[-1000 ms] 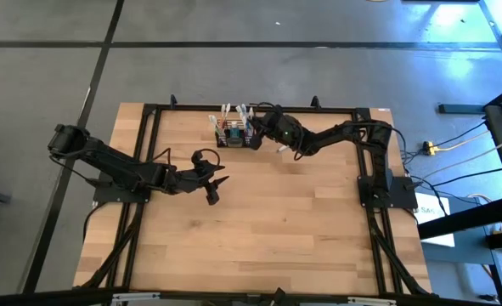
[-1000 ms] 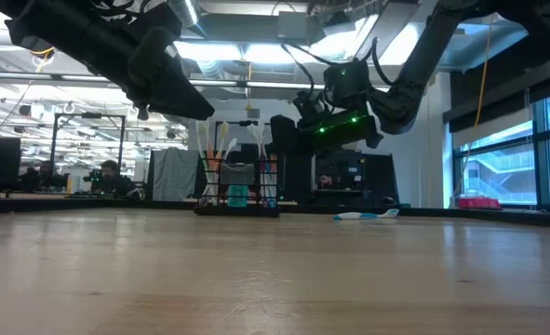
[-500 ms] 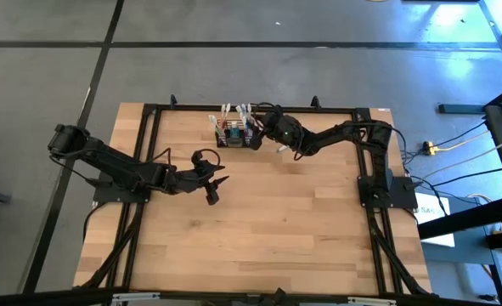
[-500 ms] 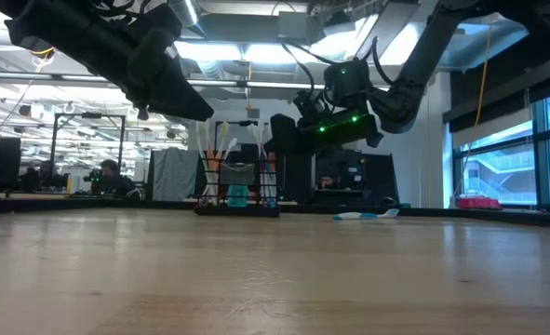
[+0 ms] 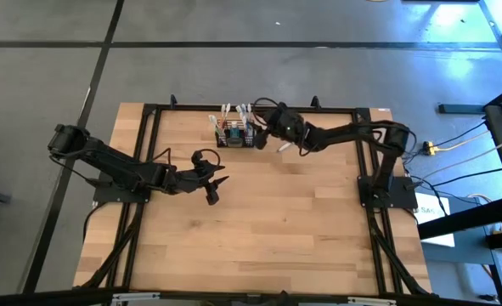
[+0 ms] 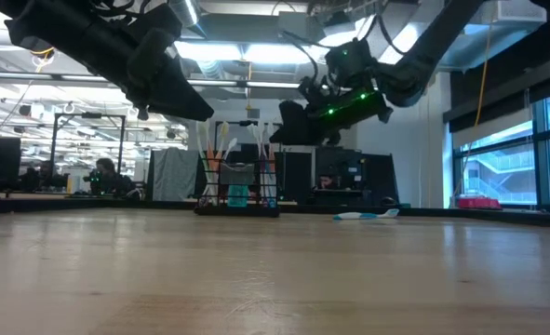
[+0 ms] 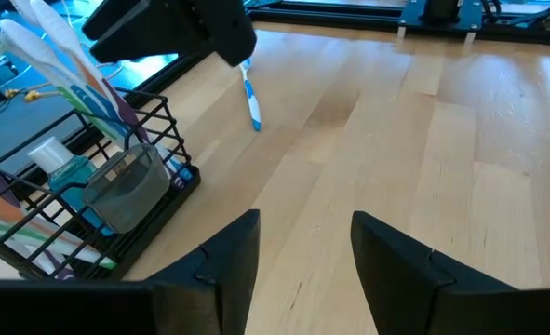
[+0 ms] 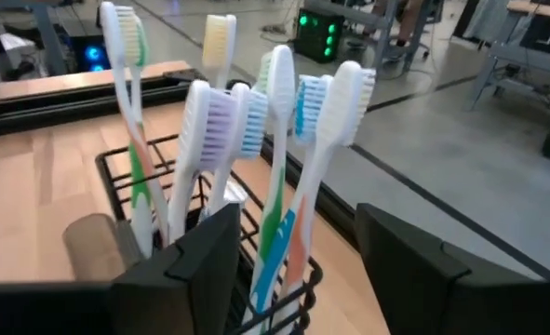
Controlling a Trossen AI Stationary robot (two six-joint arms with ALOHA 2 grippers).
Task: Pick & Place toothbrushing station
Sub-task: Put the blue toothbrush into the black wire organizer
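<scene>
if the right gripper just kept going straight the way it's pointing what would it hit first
Probably the toothbrush heads standing up out of the black wire basket. The right gripper, open, points at them from just beside the basket; exact depth is hard to judge.

Even overhead light falls on the desk in the high view, with short soft shadows under the arms. In the low view, ceiling strip lights glare, the arms are dark silhouettes, and the near desk is blurred. Wrist views are sharp nearby, soft beyond.
</scene>
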